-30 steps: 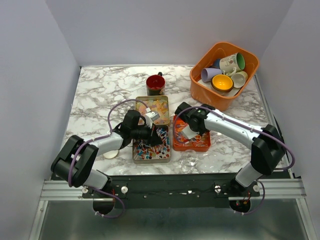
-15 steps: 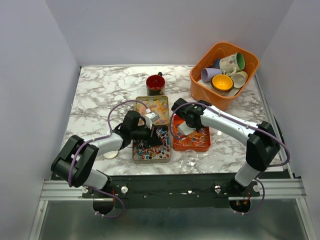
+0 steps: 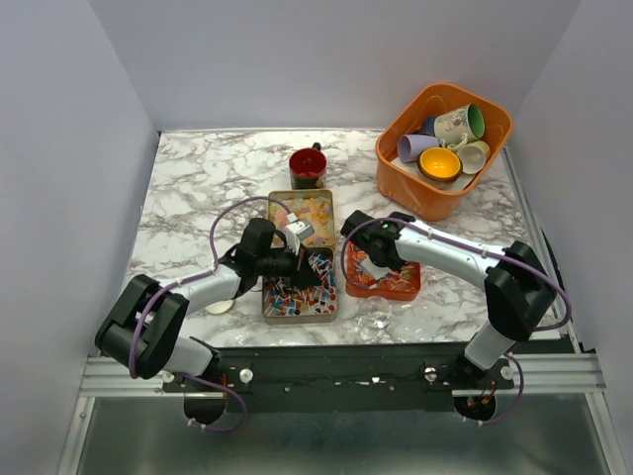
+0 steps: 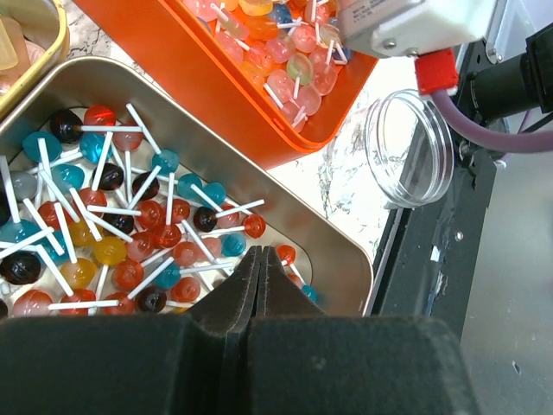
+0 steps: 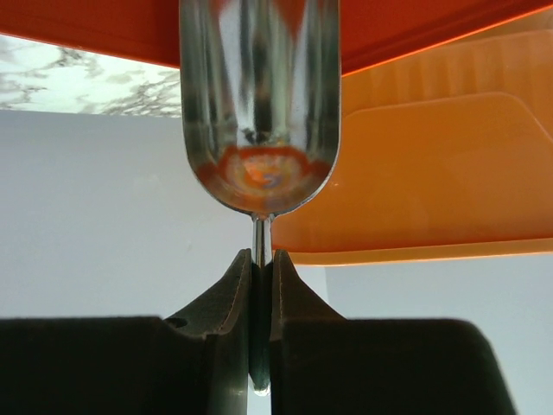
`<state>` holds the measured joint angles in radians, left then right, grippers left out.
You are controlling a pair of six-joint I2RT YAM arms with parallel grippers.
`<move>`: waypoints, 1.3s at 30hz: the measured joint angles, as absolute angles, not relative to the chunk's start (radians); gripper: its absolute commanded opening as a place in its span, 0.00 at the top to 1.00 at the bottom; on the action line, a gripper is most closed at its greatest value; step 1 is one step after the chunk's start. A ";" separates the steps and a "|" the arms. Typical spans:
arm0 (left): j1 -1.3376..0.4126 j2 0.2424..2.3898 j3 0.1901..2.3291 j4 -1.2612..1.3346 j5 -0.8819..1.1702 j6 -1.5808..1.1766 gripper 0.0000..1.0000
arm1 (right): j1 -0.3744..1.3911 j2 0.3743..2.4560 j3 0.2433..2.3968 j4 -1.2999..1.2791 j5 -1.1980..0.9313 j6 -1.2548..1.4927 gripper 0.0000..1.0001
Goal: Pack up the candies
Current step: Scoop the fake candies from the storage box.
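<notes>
Lollipops (image 4: 130, 242) in tin (image 4: 321, 232), candies (image 4: 278, 54) in orange tray (image 4: 200, 79)

- The left gripper (image 4: 259, 258) had its jaws pressed together, tips over the metal tin (image 4: 346, 258).
- Lollipops (image 4: 130, 233) in red, blue, yellow and dark shades lay heaped in that tin.
- An orange tray (image 4: 203, 79) just beside it held paler lollipops (image 4: 285, 60).
- A clear round dish (image 4: 410, 147) sat on the marble (image 4: 337, 186) nearby.

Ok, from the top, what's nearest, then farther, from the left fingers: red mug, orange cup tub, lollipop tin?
1. Gold metal tin of lollipops: right under the left fingers.
2. Round red mug: behind the tin.
3. Orange plastic tub of cups: back right corner.
</notes>
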<state>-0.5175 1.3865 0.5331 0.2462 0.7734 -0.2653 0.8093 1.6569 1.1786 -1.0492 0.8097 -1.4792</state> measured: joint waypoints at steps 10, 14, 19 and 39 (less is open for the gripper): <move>-0.517 1.412 0.532 0.250 0.775 -0.265 1.00 | 0.862 1.678 1.274 -1.257 0.662 -1.369 0.99; -0.517 1.436 0.532 0.253 0.775 -0.261 1.00 | 0.863 1.680 1.287 -1.291 0.619 -1.312 0.99; -0.517 1.448 0.532 0.264 0.776 -0.258 1.00 | 0.863 1.711 1.325 -1.330 0.593 -1.222 0.99; -0.519 1.429 0.446 0.359 0.766 -0.312 1.00 | 0.862 1.739 1.397 -1.398 0.467 -0.925 0.99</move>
